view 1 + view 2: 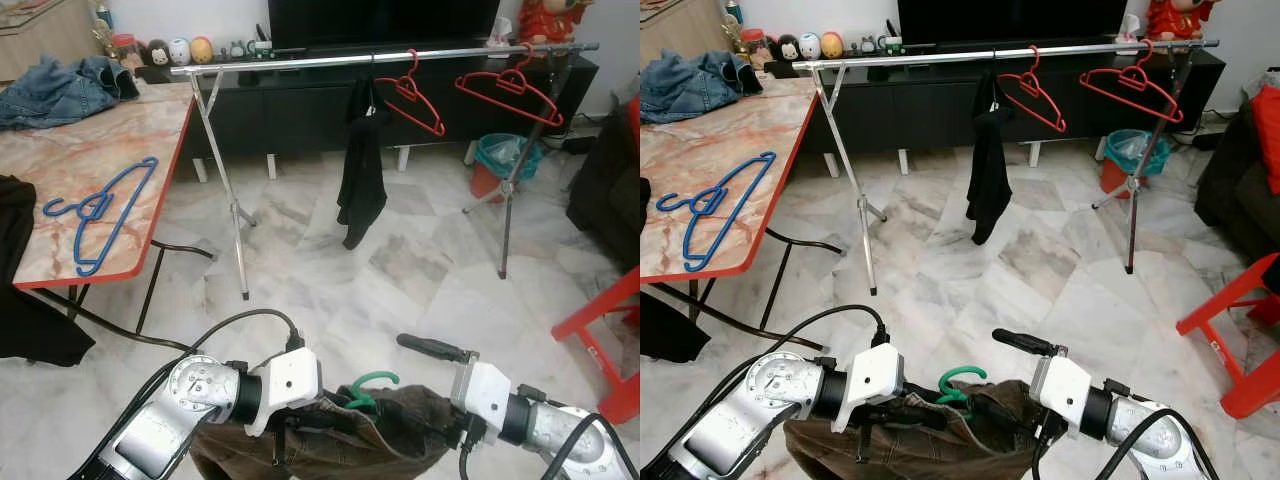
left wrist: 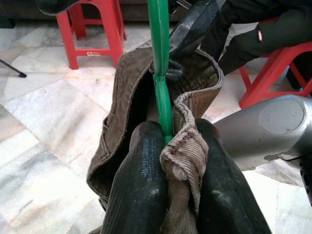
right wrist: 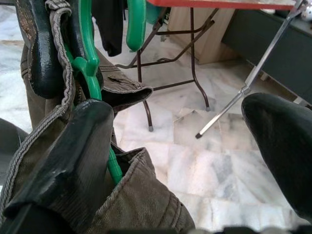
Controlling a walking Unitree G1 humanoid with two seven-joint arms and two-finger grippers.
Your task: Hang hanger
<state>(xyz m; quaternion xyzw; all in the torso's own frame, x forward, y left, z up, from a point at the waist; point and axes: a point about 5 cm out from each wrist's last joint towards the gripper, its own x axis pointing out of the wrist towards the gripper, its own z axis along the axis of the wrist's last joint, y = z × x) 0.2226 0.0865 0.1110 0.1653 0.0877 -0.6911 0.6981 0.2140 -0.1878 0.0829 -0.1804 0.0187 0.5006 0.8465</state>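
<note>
Brown corduroy garment (image 1: 330, 440) on a green hanger (image 1: 372, 385) sits low centre, left gripper (image 2: 168, 146) clamped on both, right gripper (image 3: 185, 141) spread wide beside it; carrying step, next lifting its hook onto the rail (image 1: 300, 63) at upper frame.

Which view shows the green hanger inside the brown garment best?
The left wrist view: the green hanger runs as a long bar through the brown garment, pinched between the left gripper fingers. The right wrist view shows its hook and part of its bar beside the open right gripper. The eye views show just the hook.
</note>
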